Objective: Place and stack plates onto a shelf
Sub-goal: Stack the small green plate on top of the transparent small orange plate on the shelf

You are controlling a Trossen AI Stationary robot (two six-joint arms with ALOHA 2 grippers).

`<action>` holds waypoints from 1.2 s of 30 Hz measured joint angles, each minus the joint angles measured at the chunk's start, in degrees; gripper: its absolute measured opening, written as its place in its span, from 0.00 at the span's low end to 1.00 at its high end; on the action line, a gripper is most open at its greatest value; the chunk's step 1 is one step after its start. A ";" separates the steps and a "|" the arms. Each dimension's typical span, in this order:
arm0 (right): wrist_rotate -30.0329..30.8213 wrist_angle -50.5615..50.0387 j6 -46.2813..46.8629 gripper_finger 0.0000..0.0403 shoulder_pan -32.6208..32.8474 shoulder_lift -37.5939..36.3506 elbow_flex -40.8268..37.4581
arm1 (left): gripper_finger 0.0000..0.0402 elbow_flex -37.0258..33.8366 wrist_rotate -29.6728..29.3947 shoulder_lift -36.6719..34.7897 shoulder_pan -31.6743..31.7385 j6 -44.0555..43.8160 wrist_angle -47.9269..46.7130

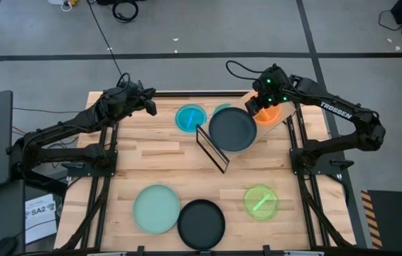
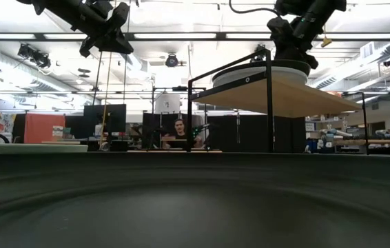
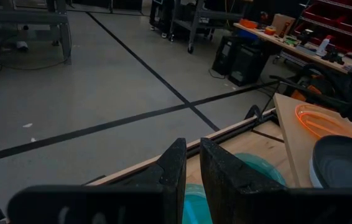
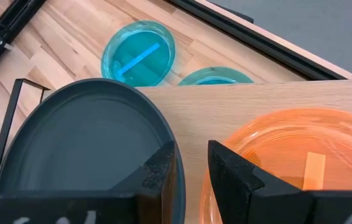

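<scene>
My right gripper [image 4: 188,165] hovers over the shelf [image 1: 275,128] in the upper right of the high view, fingers nearly closed with a thin gap, holding nothing as far as I can tell. It sits between the dark plate [image 1: 232,129] and the orange plate [image 1: 268,114], both on the shelf board. The dark plate hangs toward the shelf's left edge; a nudge from my fingers may slide it off, I judge. The orange plate is just beside my right finger, so lifting carelessly could drag it. My left gripper [image 3: 188,168] waits upper left, fingers almost shut, empty, to the left of the blue plate [image 1: 190,118]. A teal plate [image 4: 215,76] peeks from behind the shelf. Mint plate [image 1: 156,208], black plate [image 1: 202,223] and lime plate [image 1: 261,202] lie at the bottom, not yet shelved.
</scene>
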 joint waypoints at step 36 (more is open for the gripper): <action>7.02 -8.32 11.43 0.25 37.55 -13.84 0.00 | 0.13 0.00 0.01 -0.01 0.00 -0.01 -0.14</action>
